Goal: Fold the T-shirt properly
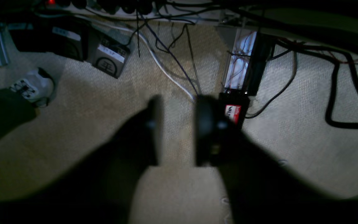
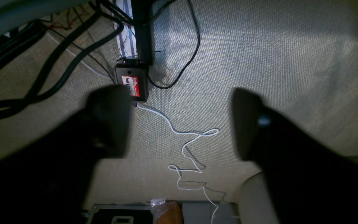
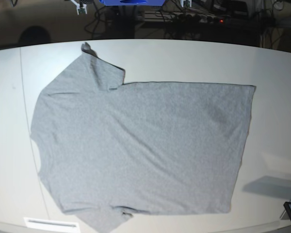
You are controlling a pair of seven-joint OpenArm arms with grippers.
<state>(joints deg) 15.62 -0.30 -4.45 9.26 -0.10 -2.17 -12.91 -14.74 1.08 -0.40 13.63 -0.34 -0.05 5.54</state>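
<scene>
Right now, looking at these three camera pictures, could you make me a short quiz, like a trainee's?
1. True or false: the T-shirt lies spread flat on the white table, plain side up.
2. Which gripper's jaws stand wider apart: A, the left gripper, or B, the right gripper?
3. Fill in: both wrist cameras look down at a carpeted ____ strewn with cables.

Key: 1 true; 2 B; 3 floor. Neither gripper holds anything, and the tips of both show at the top edge of the base view.

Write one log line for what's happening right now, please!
T-shirt: flat, unfolded, plain side up | left gripper: narrow gap, empty | right gripper: open, empty
</scene>
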